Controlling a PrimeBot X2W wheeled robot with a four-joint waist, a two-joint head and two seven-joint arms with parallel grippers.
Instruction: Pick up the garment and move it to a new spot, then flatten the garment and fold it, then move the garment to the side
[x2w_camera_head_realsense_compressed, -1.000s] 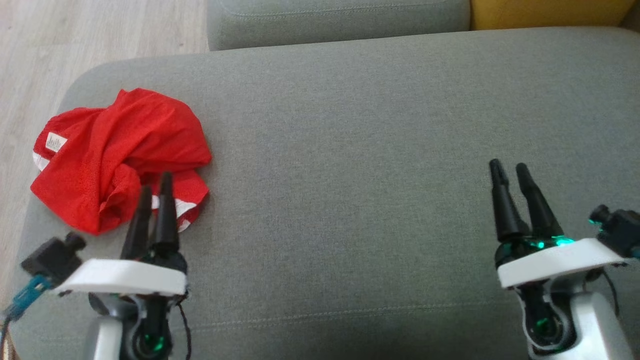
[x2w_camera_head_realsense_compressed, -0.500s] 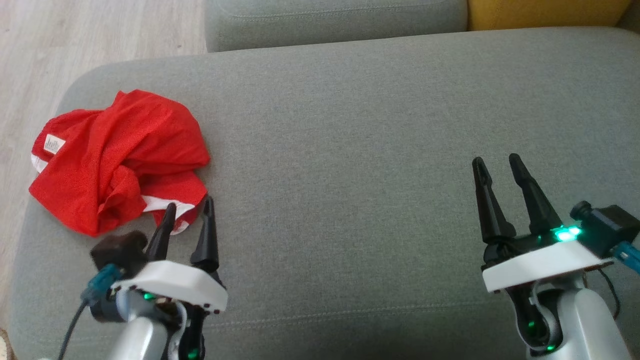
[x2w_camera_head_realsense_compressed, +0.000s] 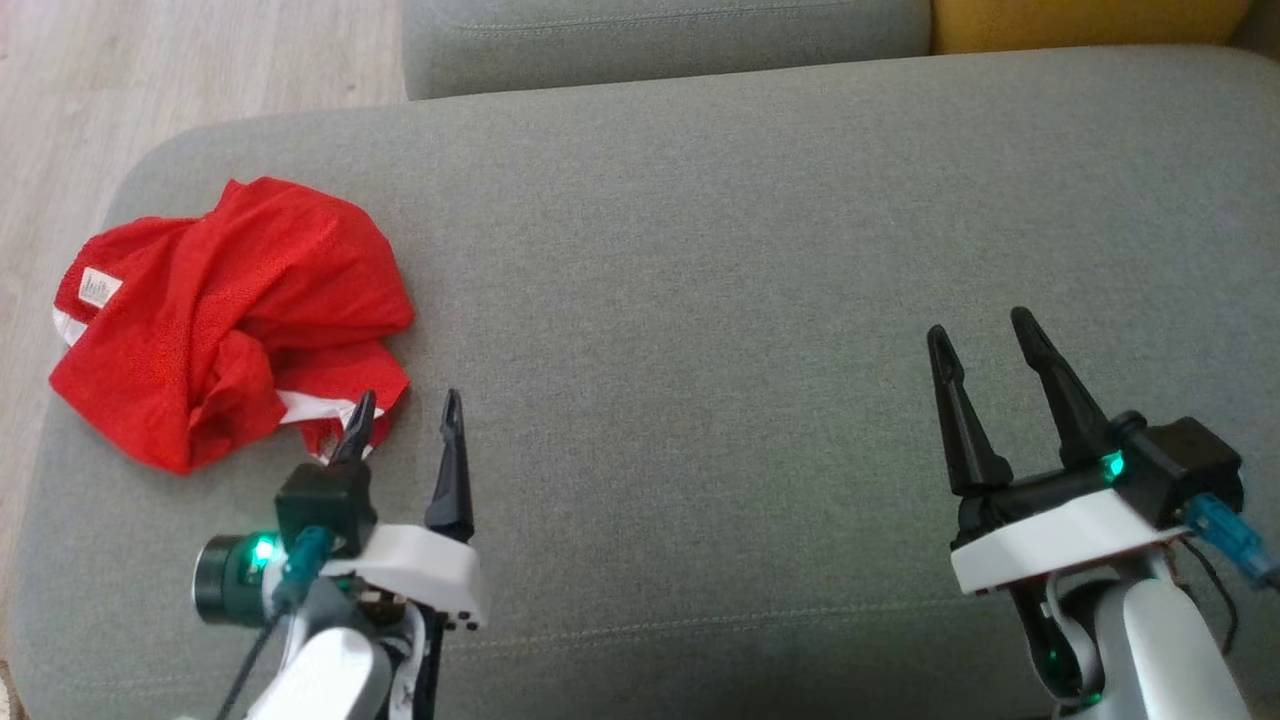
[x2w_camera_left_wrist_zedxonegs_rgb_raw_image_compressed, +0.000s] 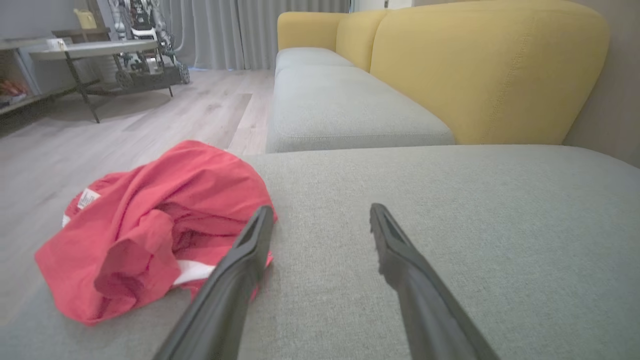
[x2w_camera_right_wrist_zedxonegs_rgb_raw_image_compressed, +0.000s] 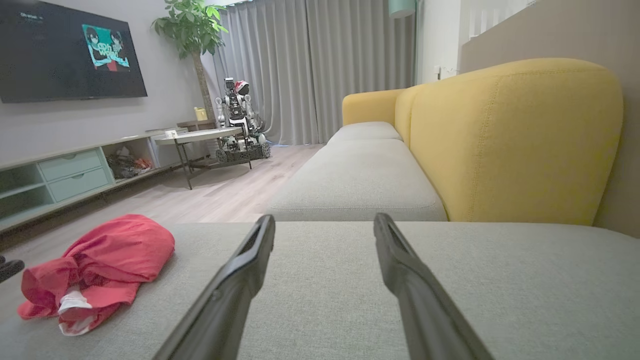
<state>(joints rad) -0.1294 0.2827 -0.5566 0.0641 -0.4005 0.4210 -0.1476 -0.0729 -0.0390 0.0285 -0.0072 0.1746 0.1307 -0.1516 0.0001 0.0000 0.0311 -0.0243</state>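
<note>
The left gripper (x2w_camera_head_realsense_compressed: 407, 400), two long dark tapered fingers on a white wrist plate, is spread wide and holds nothing. One fingertip (x2w_camera_head_realsense_compressed: 361, 408) overlaps the near edge of the crumpled red garment (x2w_camera_head_realsense_compressed: 220, 300), though contact cannot be told; the other sits just right of it. The pale left forearm (x2w_camera_head_realsense_compressed: 320, 680) slants up beneath it. The right gripper (x2w_camera_head_realsense_compressed: 978, 328), built the same, stands well right of the garment, fingers parted and leaning slightly left on the silver right forearm (x2w_camera_head_realsense_compressed: 1165, 650).

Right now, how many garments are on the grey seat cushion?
1: a crumpled red garment at the left end of the grey seat cushion, just ahead of the open left claw. Its folds could hide something smaller.
</note>
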